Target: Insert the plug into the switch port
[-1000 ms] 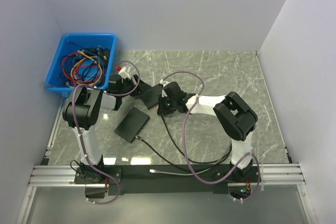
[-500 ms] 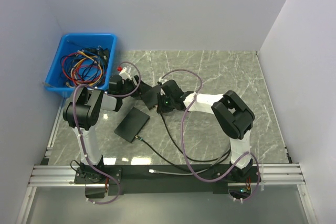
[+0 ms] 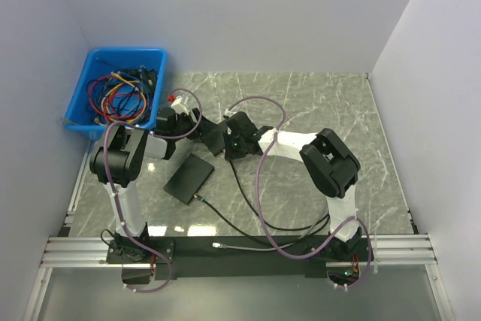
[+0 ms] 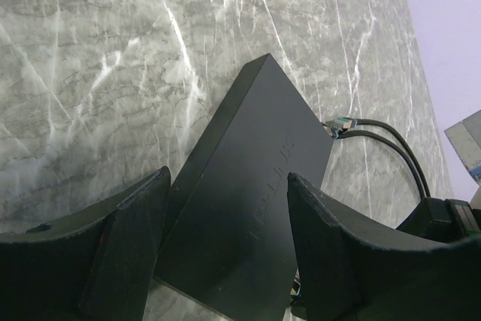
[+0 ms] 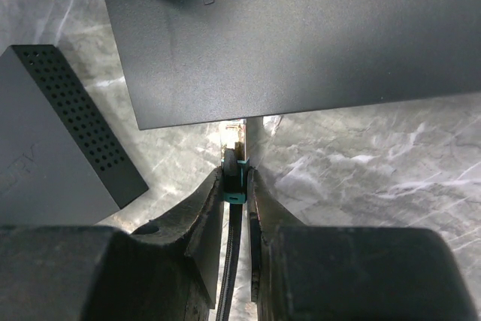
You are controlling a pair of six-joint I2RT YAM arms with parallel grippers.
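Since a second ago my right arm has swung left and further up the table, bringing the right gripper [image 5: 237,177] in against the switch [image 4: 252,155]; its elbow has shifted with it. The jaws are pinched almost closed on the plug [image 5: 235,139]. The plug's tip now sits at the edge of the switch, and I cannot tell whether it is in a port. The left gripper [image 4: 229,186] has not moved: its jaws are spread wide and clamped across the switch, holding it tilted off the table [image 3: 316,103]. The black cable [image 3: 242,212] trails back from the plug toward the arm bases. A second black box [image 3: 189,178] lies flat nearby.
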